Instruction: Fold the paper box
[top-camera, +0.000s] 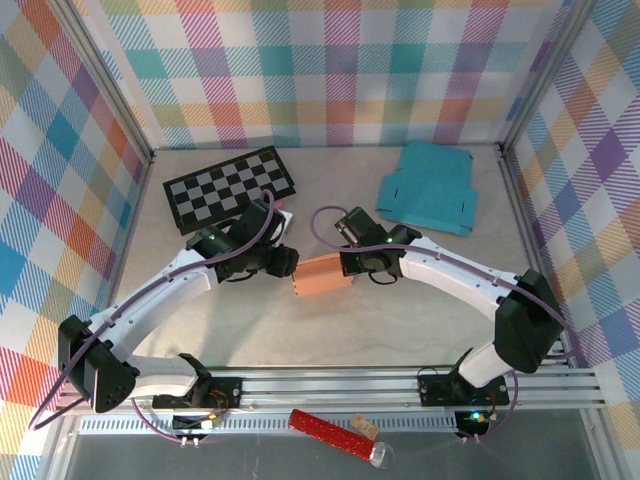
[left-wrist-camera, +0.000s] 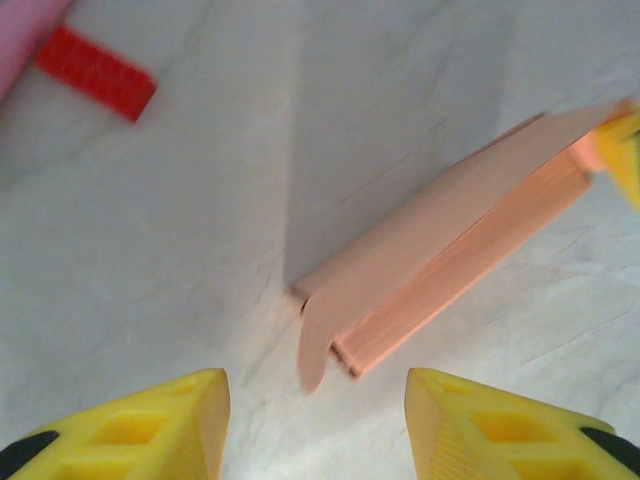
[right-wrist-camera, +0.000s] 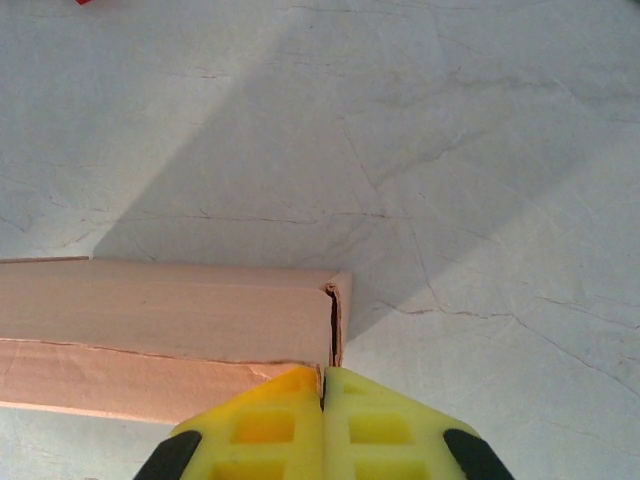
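A red tube (top-camera: 328, 432) lies on the rail (top-camera: 400, 385) at the near edge. In the middle of the bench (top-camera: 400, 320), the orange box (top-camera: 322, 273) lies between the two hands. The left hand (left-wrist-camera: 315, 380) stands open at the box's left end, holding nothing, with a loose flap (left-wrist-camera: 318, 345) just ahead of its fingers. The right hand (right-wrist-camera: 322, 372) is closed tight, its tips touching the box's right end. Beyond lie a checkerboard (top-camera: 230, 186) at far left and a flat teal sheet (top-camera: 430, 188) at far right.

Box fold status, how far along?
Done: orange box body looks formed. In hand: right gripper shut against one end, left gripper open, facing the other. Remaining: that end's flap hangs loose, untucked.
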